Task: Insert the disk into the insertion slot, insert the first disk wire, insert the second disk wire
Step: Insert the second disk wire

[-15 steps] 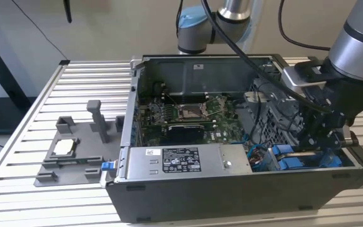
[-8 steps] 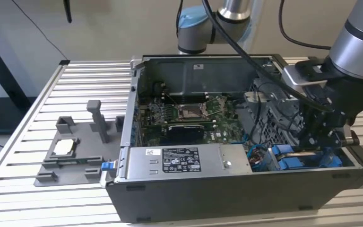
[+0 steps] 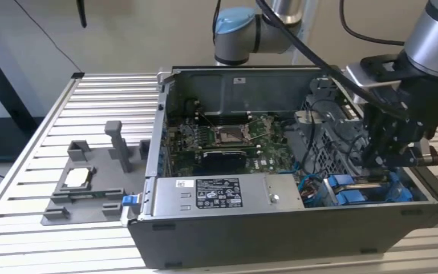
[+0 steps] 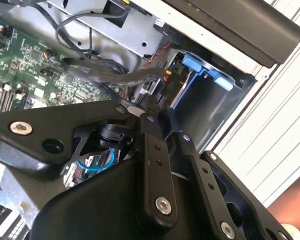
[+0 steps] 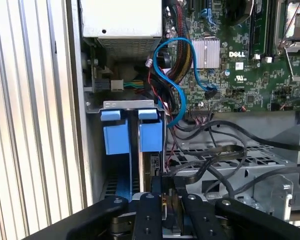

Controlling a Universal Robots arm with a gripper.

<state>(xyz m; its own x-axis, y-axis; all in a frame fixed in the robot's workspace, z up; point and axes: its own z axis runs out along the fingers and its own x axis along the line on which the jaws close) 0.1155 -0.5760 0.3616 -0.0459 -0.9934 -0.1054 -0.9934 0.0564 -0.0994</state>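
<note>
Because the disk (image 5: pixel 115 136) is a dense metal block clipped in a thin blue plastic frame, I judge it heavy for its size, stiff and easily hurt by knocks. It is best held by the frame's long sides, not by its springy end tabs. It sits on edge inside the slot (image 5: pixel 127 104), at four o'clock of the computer case (image 3: pixel 295 228) in the exterior view, with its blue ends facing out, so that step looks done.

The black wire (image 4: pixel 117 76) should handle differently: limp, light and apt to twist, so best pinched at its hard plug. The gripper (image 5: pixel 163 187) seems to do just that. Its fingers are drawn nearly together on what looks like the wire's end, just beside the disk's blue ends.

In the exterior view the arm comes in from two o'clock, wrist bent steeply down. The gripper dips into the case at three o'clock from the circuit board (image 3: pixel 227 137).
</note>
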